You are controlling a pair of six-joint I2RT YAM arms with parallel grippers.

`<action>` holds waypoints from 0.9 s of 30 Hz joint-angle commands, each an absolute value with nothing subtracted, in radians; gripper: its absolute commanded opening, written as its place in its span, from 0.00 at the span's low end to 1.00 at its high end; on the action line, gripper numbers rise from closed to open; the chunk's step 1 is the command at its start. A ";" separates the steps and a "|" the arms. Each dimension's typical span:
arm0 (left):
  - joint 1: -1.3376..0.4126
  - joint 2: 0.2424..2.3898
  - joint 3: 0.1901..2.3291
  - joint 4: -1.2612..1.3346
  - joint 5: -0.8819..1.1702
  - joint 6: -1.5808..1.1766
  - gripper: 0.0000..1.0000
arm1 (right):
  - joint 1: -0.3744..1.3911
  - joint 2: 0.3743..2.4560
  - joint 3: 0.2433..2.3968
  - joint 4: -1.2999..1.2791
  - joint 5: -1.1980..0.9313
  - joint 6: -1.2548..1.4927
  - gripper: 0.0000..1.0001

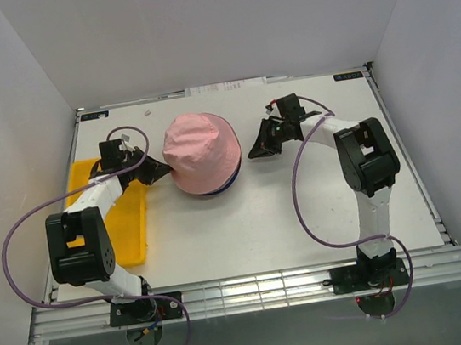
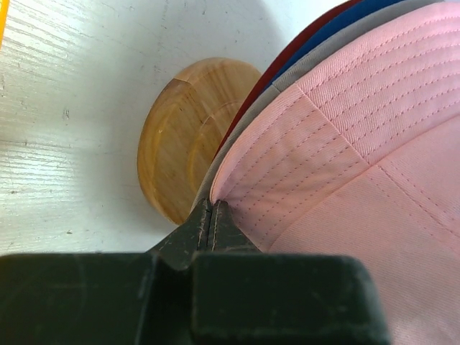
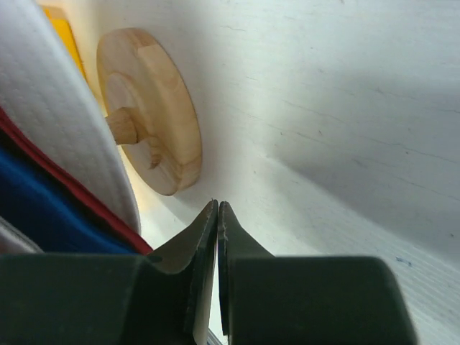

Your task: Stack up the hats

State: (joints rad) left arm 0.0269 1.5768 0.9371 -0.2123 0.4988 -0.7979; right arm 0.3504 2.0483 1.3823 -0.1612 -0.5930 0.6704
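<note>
We count four hats in one stack on one wooden stand (image 2: 176,136), a little toward 12 o'clock from the middle of the white table (image 1: 307,230). The light pink hat (image 1: 200,147) is on top. Under its brim show the edges of the grey hat (image 2: 359,43), the navy blue hat (image 3: 43,208) and the dark red hat (image 3: 72,188). There is one yellow tray (image 1: 132,233), lying along the table's left edge at about 8 o'clock from the stack. We see two grippers. The left gripper (image 1: 160,172) is at the stack's 9 o'clock with its jaws pressed together and its tips against the pink brim's edge; we cannot tell whether any cloth is caught between them. The right gripper (image 1: 253,152) is at 3 o'clock, its jaws together on nothing, just clear of the brims. Bare table stretches from the stack toward 6 o'clock and out to 4 o'clock. White walls close the left, right and far edges.
</note>
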 commanded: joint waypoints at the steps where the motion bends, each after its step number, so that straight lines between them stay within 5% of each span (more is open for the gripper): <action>1: 0.037 1.559 0.896 -0.322 0.403 -0.730 0.00 | 0.354 2.036 1.439 -0.216 -0.572 0.626 0.08; 6: 0.037 1.517 0.937 -0.353 0.416 -0.715 0.06 | 0.354 2.011 1.439 -0.219 -0.577 0.626 0.09; 11: 0.037 1.474 1.011 -0.393 0.442 -0.703 0.28 | 0.354 1.967 1.442 -0.224 -0.580 0.635 0.28; 17: 0.037 1.419 1.087 -0.446 0.463 -0.692 0.47 | 0.353 1.898 1.421 -0.222 -0.571 0.650 0.36; 27: 0.055 1.361 1.186 -0.519 0.414 -0.676 0.49 | 0.354 1.744 1.260 -0.052 -0.612 0.750 0.39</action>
